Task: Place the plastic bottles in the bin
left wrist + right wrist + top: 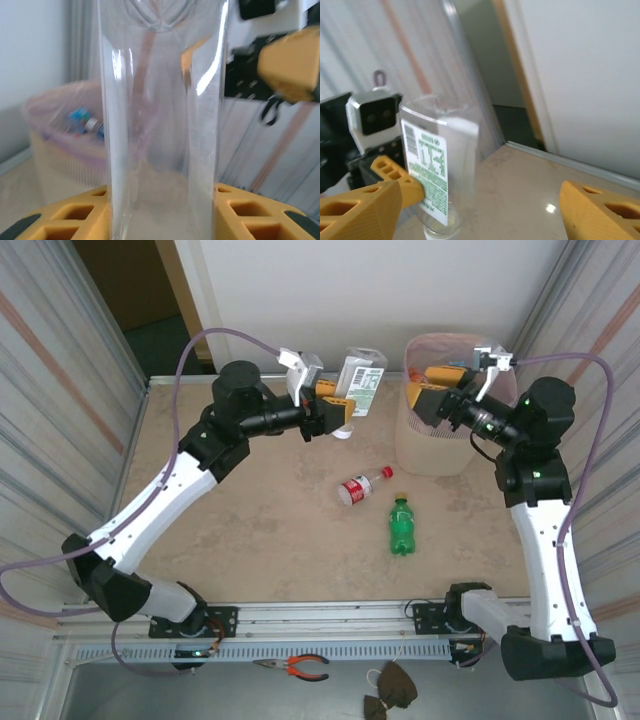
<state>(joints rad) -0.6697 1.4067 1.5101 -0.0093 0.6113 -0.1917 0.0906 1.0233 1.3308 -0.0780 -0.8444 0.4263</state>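
Clear bottle sits clamped in my left gripper; my right gripper stands wide at the bin.

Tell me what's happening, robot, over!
Left gripper shut on clear bottle, raised near bin. Right gripper open over bin, maybe in the way. On table: red-label bottle, green bottle.

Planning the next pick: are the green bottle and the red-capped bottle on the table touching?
Apart. The top view shows a strip of table between the green bottle and the red-capped bottle.
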